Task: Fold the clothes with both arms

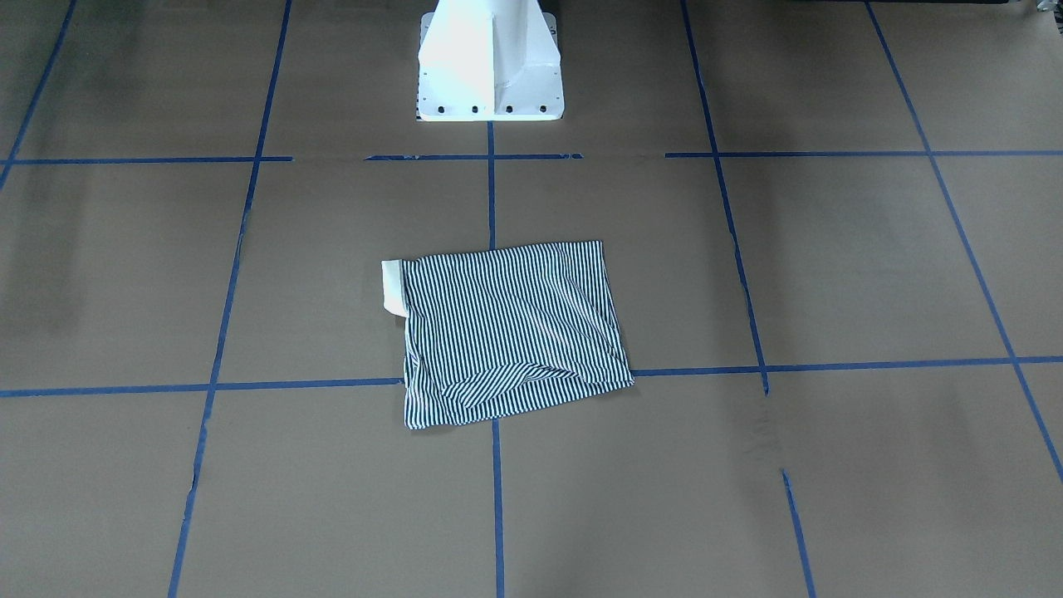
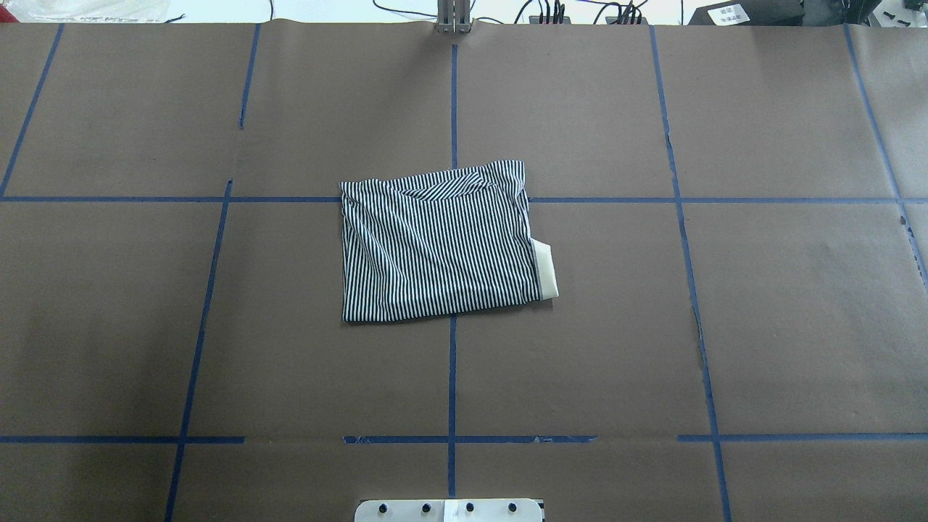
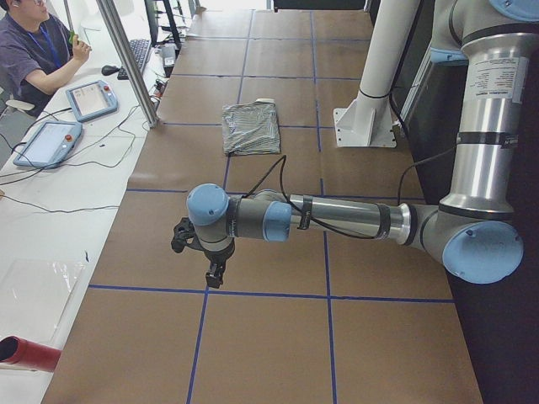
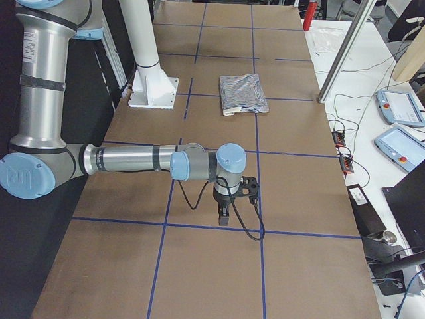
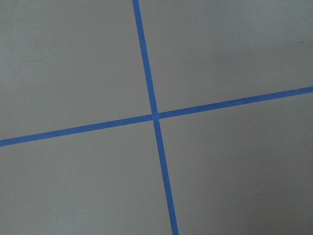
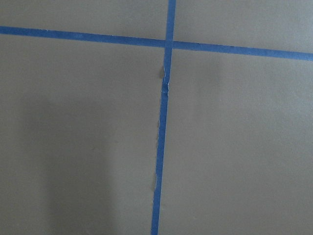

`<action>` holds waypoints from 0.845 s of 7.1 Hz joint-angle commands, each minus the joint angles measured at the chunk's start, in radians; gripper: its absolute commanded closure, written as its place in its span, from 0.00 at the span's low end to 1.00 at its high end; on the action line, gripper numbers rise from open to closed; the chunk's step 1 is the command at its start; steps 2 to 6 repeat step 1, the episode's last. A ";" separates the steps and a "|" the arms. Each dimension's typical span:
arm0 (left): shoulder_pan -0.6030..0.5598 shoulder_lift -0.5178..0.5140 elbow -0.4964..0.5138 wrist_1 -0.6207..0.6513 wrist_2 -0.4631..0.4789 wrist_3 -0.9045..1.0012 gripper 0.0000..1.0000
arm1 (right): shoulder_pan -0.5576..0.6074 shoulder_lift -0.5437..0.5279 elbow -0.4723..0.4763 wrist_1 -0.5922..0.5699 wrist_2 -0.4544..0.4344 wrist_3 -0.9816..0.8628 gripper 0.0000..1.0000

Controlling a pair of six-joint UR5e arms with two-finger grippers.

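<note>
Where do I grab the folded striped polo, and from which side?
Likely the polo by its straight edge on the robot's left, approached from that side: it lies flat and even, while the far edge is rumpled and the cream collar pokes out opposite.

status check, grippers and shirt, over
Left gripper and right gripper hang clear of shirt, open or shut unclear. Shirt lies folded flat, collar edge showing. Nothing on it.
</note>
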 commanded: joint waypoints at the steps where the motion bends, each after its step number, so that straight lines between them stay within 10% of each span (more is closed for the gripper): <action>1: 0.000 0.000 0.002 0.000 0.000 0.000 0.00 | 0.000 0.000 0.000 0.002 0.000 -0.002 0.00; 6: 0.000 0.000 0.002 0.000 0.000 0.000 0.00 | 0.000 0.000 0.000 0.002 0.000 -0.002 0.00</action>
